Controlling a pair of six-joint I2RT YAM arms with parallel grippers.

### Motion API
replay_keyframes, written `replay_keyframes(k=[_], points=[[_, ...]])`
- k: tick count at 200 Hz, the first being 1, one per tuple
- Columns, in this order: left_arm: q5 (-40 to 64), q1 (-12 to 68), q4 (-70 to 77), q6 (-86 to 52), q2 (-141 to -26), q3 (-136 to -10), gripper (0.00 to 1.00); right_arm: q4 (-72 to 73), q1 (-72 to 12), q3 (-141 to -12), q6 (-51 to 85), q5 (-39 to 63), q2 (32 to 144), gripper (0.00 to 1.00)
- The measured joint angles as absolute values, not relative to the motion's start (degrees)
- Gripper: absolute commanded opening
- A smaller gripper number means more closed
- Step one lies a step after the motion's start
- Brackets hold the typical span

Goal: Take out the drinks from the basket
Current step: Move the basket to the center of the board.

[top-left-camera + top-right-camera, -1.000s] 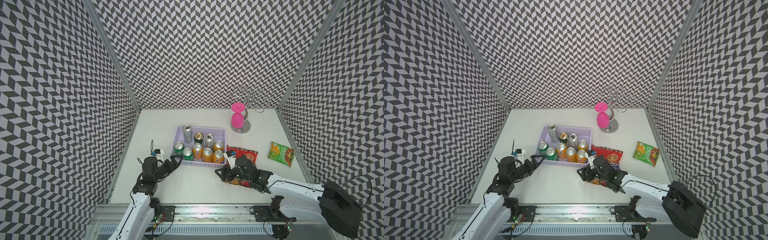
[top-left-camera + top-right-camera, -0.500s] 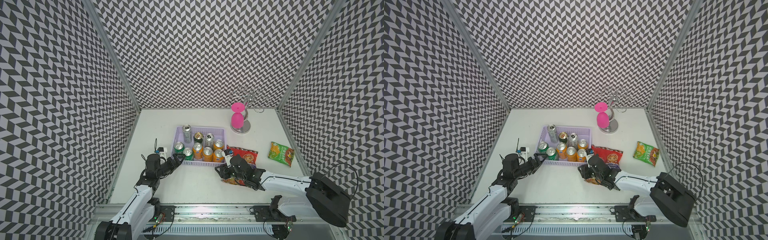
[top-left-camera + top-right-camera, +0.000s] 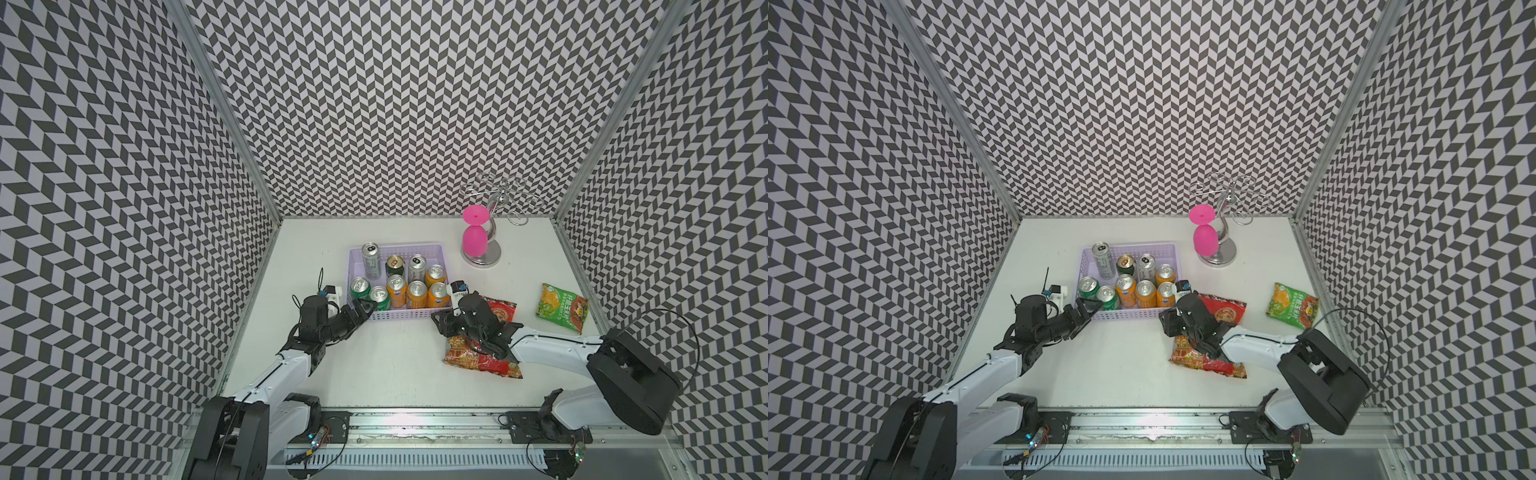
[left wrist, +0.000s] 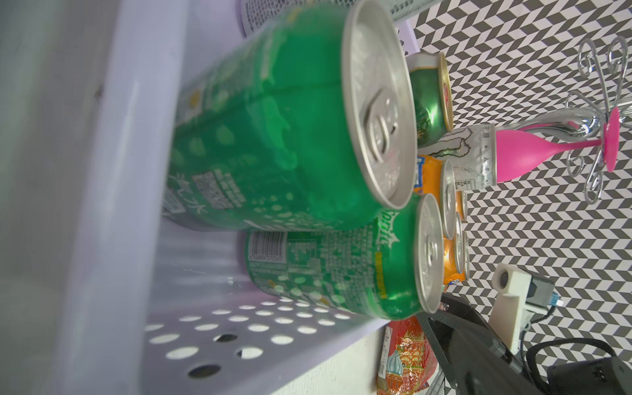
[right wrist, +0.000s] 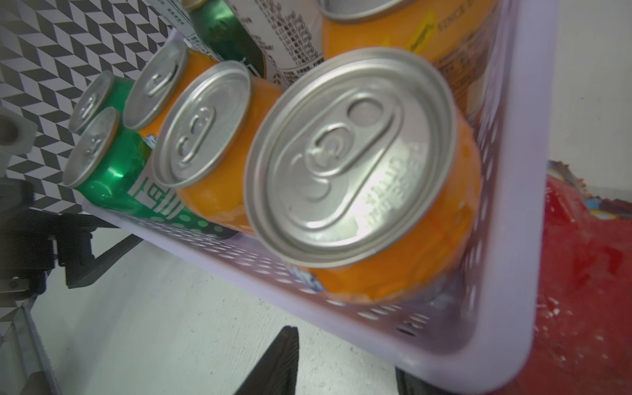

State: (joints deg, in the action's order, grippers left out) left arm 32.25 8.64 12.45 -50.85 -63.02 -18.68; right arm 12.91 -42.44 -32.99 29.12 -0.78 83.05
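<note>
Together, the drinks [image 3: 405, 282]: nine aluminium cans stand upright and tightly packed inside the basket, four orange, two green, two tall slim silver, one dark green with a gold lid
Basket [image 3: 409, 314]: shallow pale-lilac plastic, walls punched with round and slotted holes, sitting mid-table
Hidden: the near wall screens the lower bodies of the front row; most labels cannot be read from above; the closest green can is blurred in the left wrist view
Left gripper [image 3: 365, 309]: jaws spread wide at the basket's near left corner, just beside the green cans, clasping nothing; its fingers fall outside its own wrist view
Right gripper [image 3: 441, 326]: jaws about half open at the near right corner, low over the table, nothing seen between them; fingertips [image 5: 273, 362] cut off by the frame edge in the right wrist view
Red snack bag [image 3: 482, 361]: crinkled glossy foil, flat beside the basket, its middle covered by the right arm
Green snack bag [image 3: 561, 307]: flat, well apart, towards the right wall
Pink glass [image 3: 473, 241]: hangs upside down from a chrome wire rack [image 3: 503, 191] at the back
Table [image 3: 395, 374]: matt white
Walls [image 3: 374, 104]: black-and-white chevron
</note>
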Motion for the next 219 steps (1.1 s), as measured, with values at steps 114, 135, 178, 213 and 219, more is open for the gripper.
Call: replay_keyframes(k=[114,135,178,213,219], points=[[28.9,8.6,16.1,-49.0,-70.4,-23.6,0.99,15.4,-39.2,-37.0,24.3,2.0,88.6,0.52],[28.3,8.6,14.3,-47.6,-69.2,-24.1,0.99,14.9,-39.1,-36.9,22.5,2.7,88.2,0.59],[24.6,8.7,3.9,-42.2,-59.5,-25.7,0.99,9.2,-39.0,-35.4,17.1,2.2,79.6,0.76],[17.7,8.8,-3.0,-35.7,-53.8,-33.5,0.99,3.7,-38.7,-34.5,13.8,-1.7,68.2,0.92],[16.4,9.0,-4.2,-34.6,-53.5,-35.2,0.99,2.9,-38.7,-34.5,13.4,-2.7,66.4,0.95]])
